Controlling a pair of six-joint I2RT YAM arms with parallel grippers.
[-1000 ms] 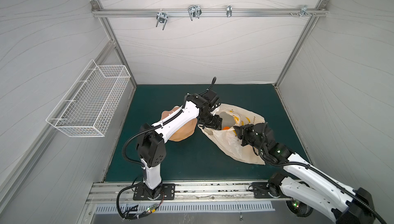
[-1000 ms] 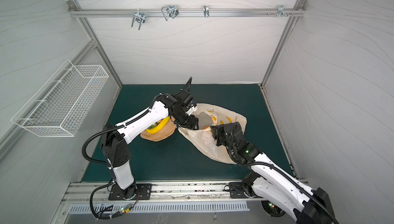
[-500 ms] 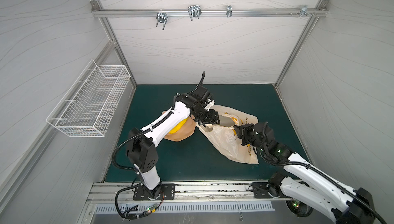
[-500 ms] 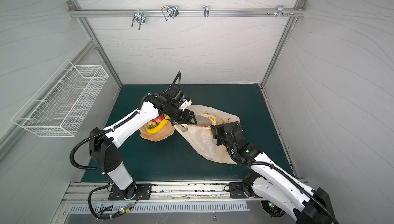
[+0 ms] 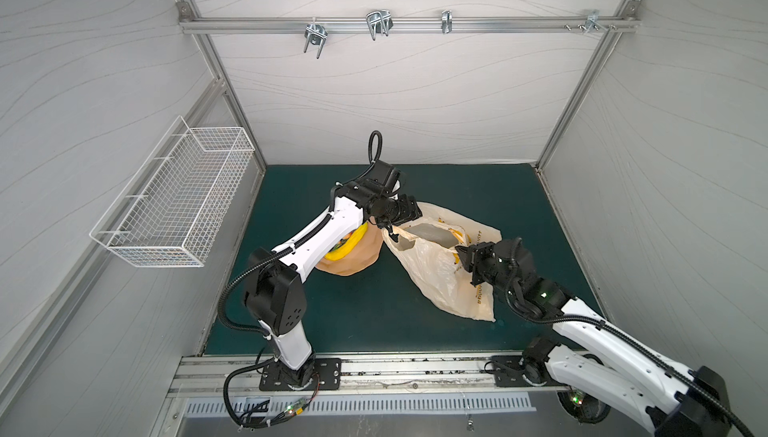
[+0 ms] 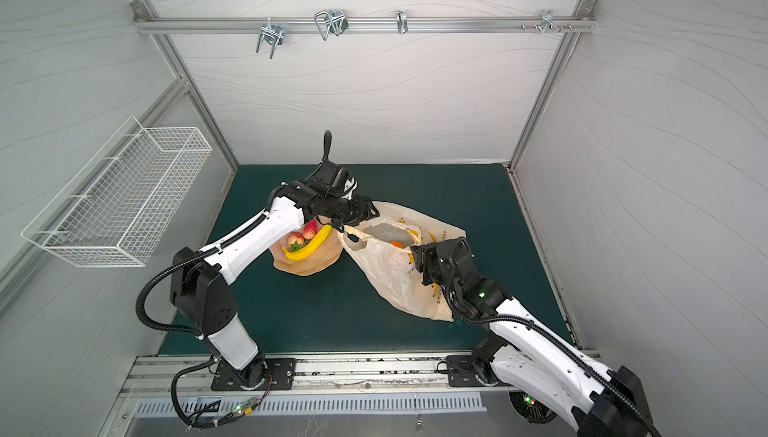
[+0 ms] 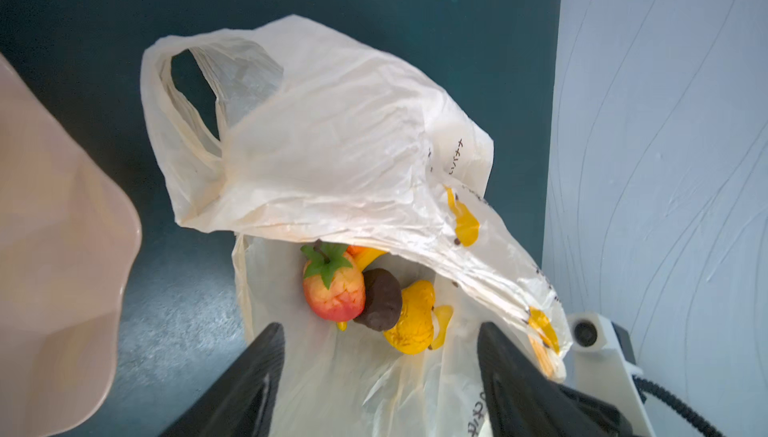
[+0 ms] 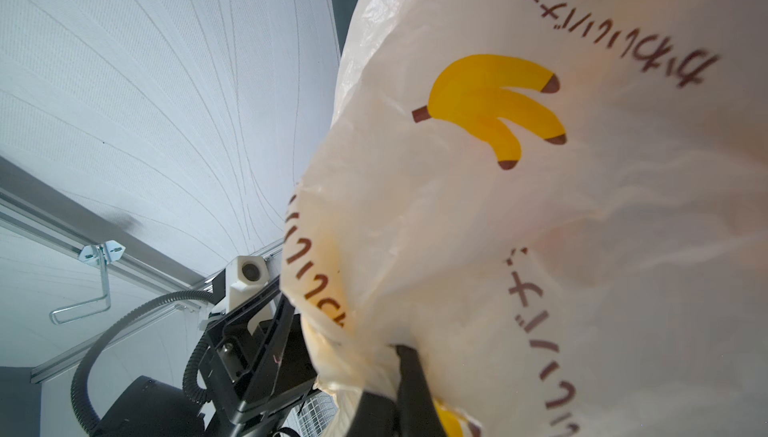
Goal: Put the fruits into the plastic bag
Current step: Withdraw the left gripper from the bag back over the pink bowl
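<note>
The cream plastic bag (image 5: 440, 272) (image 6: 390, 272) (image 8: 519, 227) lies on the green mat with its mouth held up. My right gripper (image 5: 463, 254) (image 6: 415, 257) (image 8: 405, 354) is shut on the bag's rim. My left gripper (image 7: 380, 356) (image 5: 409, 216) (image 6: 368, 216) hangs open over the mouth, nothing between its fingers. Inside the bag (image 7: 332, 144) lie fruits: a red strawberry (image 7: 334, 289), a dark purple piece (image 7: 380, 306) and a yellow pear (image 7: 411, 318). A banana (image 6: 309, 243), a strawberry (image 6: 310, 229) and a red apple (image 6: 296, 239) sit in the pink dish (image 6: 307, 268).
The wavy-edged pink dish (image 5: 353, 264) (image 7: 54, 248) stands just left of the bag, partly under my left forearm. A white wire basket (image 5: 178, 202) hangs on the left wall. Metal hooks (image 5: 376, 25) hang from the rear rail. Enclosure walls close in three sides.
My left gripper has drawn up and back-left from the bag's mouth, staying open, and uncovered the fruits in the dish. The right gripper has kept its hold on the bag.
</note>
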